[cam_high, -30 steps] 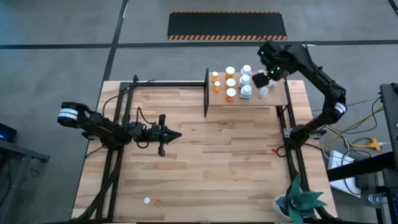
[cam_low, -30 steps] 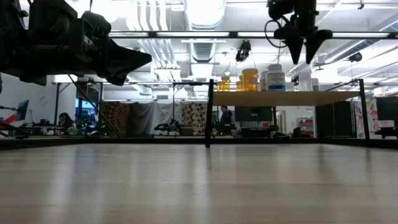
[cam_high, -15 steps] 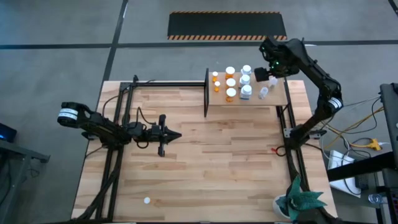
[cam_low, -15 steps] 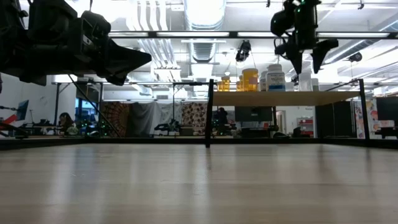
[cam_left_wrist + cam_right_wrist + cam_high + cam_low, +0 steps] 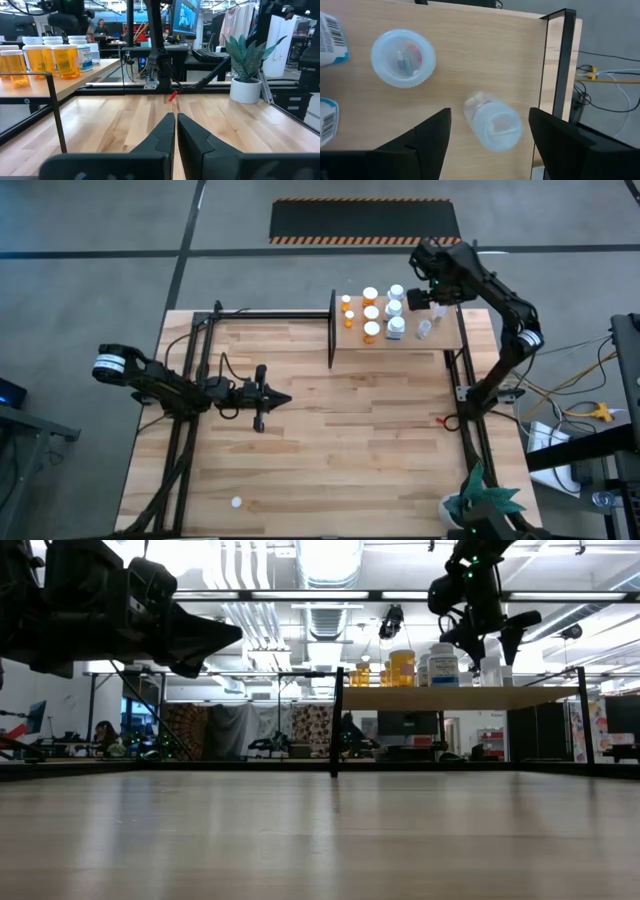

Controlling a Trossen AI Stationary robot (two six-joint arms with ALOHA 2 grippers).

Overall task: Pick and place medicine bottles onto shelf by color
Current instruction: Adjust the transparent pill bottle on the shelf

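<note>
The medicine bottles stand grouped on the shelf, a light-wood board on black posts at the far right part of the counter. In the high view the orange-bodied ones sit toward the left side of the group and the white ones to their right; one small clear bottle lies apart from the rest, nearer the shelf's right edge. From table height the bottles show as a row on the raised board, an orange bottle beside a white labelled one.

The right gripper hovers above the right part of the shelf, its fingers spread wide apart and holding nothing. Its wrist camera looks down between the two dark fingers at a clear bottle with a white cap, tilted on the wood just beside the black shelf frame. Near it stands a clear cup-shaped container with small items inside, seen from above.

The left gripper rests over the middle of the counter, well apart from the shelf, fingers pressed together and empty; its wrist view shows the closed fingertips pointing across the planks toward a potted plant. A small white cap lies alone near the counter's front edge.
</note>
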